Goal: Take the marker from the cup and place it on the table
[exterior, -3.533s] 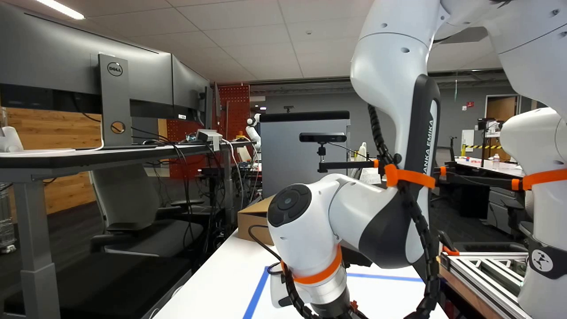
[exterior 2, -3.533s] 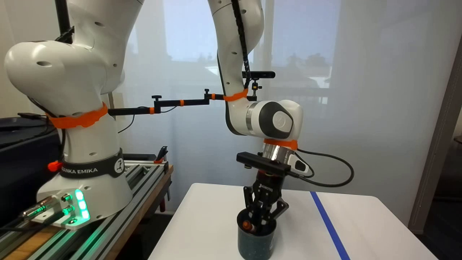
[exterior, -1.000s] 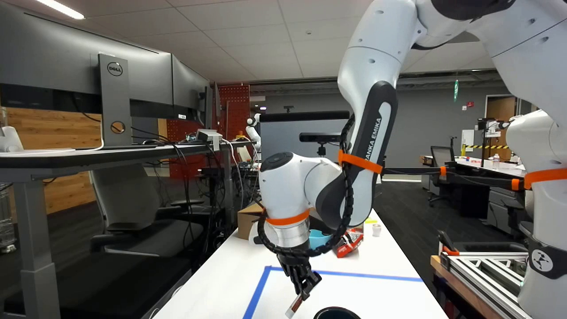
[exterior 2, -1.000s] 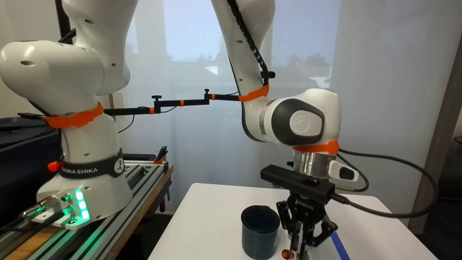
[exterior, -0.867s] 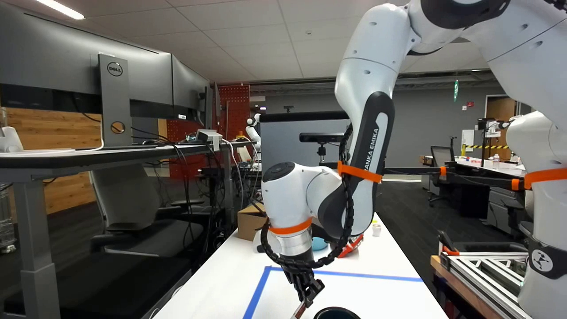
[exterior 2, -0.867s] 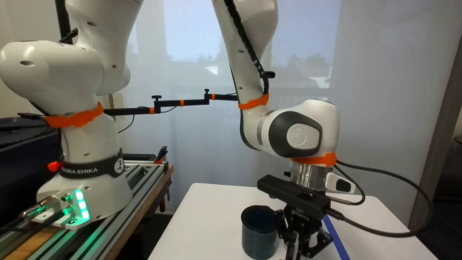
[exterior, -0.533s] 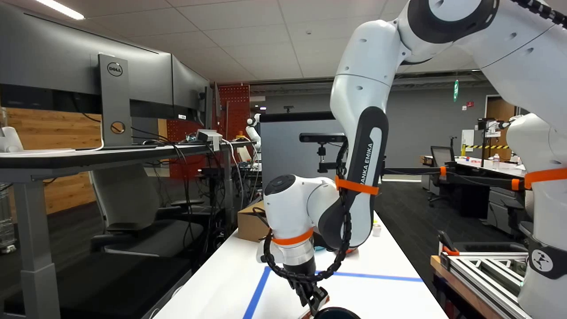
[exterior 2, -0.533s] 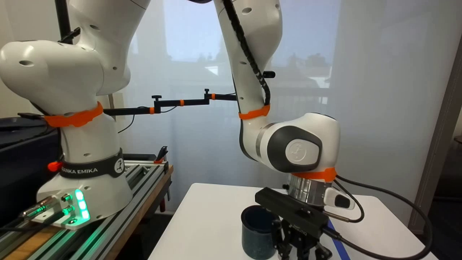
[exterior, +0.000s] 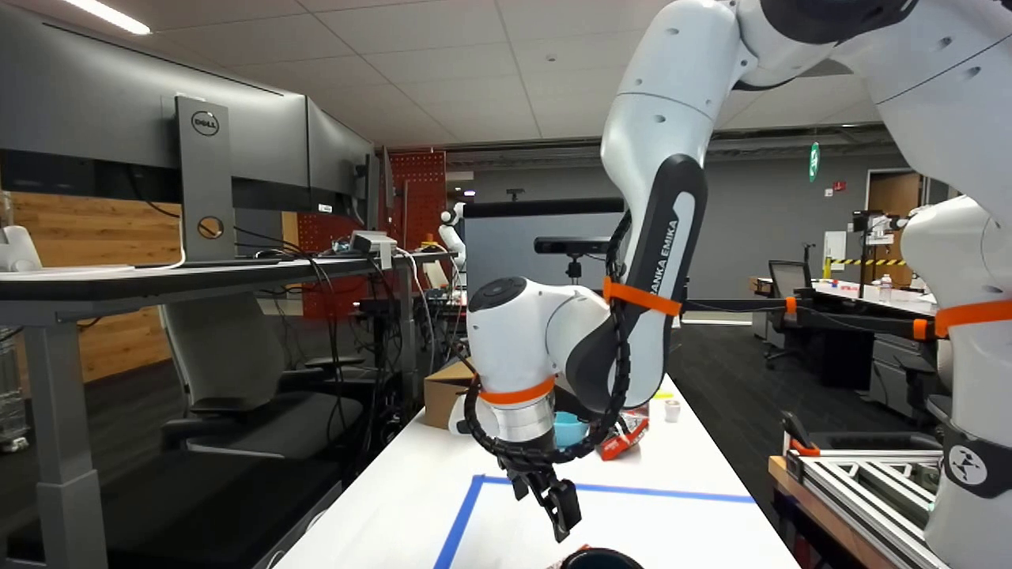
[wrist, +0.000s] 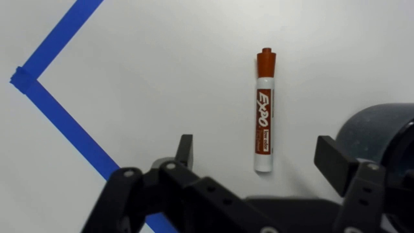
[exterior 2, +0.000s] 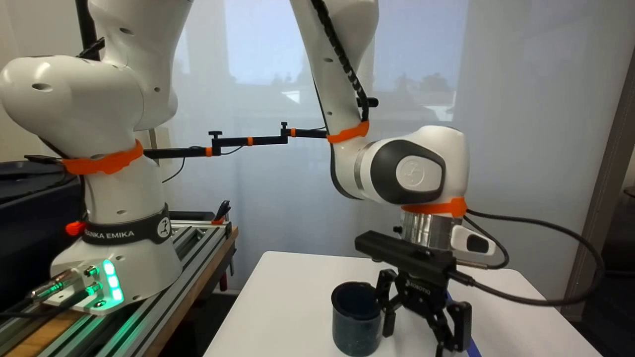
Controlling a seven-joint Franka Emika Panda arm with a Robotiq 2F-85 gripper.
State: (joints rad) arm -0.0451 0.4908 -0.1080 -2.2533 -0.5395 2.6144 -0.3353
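The marker (wrist: 264,119), white with a red-brown cap and label, lies flat on the white table (wrist: 168,90) inside the blue tape lines. My gripper (wrist: 258,153) is open above it, fingers apart on either side of its lower end and not touching it. In an exterior view the gripper (exterior 2: 424,337) hangs spread over the table, right beside the dark blue-grey cup (exterior 2: 356,327). That cup stands upright; its dark side is just beyond the right-hand finger in the wrist view. Only a reddish sliver of the marker shows beside the cup (exterior: 601,559) in an exterior view.
Blue tape (wrist: 69,127) runs across the tabletop. Farther along the table stand a cardboard box (exterior: 447,395), a light-blue bowl (exterior: 569,429), a red bag (exterior: 624,438) and a small white cup (exterior: 671,411). A grey metal workbench (exterior 2: 198,270) carries the arm's base.
Earlier the gripper was down in the cup, then out beside it with the marker held. It has since lowered, spread its fingers, let go of the marker on the table and risen.
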